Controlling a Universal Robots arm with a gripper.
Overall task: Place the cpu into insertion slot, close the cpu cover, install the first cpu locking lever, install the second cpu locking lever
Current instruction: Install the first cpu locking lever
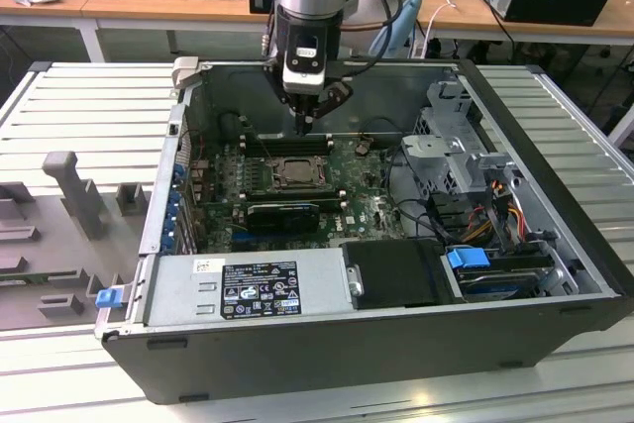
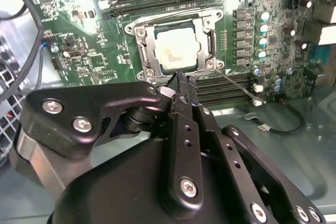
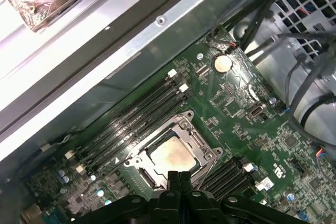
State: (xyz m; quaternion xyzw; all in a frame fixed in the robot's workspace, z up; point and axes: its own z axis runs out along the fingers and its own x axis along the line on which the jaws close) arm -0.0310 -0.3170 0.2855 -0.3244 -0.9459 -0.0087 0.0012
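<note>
Your black gripper has both fingers pressed together, with nothing between them. Just beyond the tips, the small square silver-beige cpu sits in the dark-framed square insertion slot on the green circuit board. The silver-grey windowed cpu cover lies flat around the chip. A thin metal lever slants out beside the tips.

A ribbed, pale grey metal worktable carries everything. An open desktop computer case lies on its side in the middle of it, the open side facing up. On the exterior view's left, just beside the case, a grey moulded fixture with upright blocks sits on the same surface.
</note>
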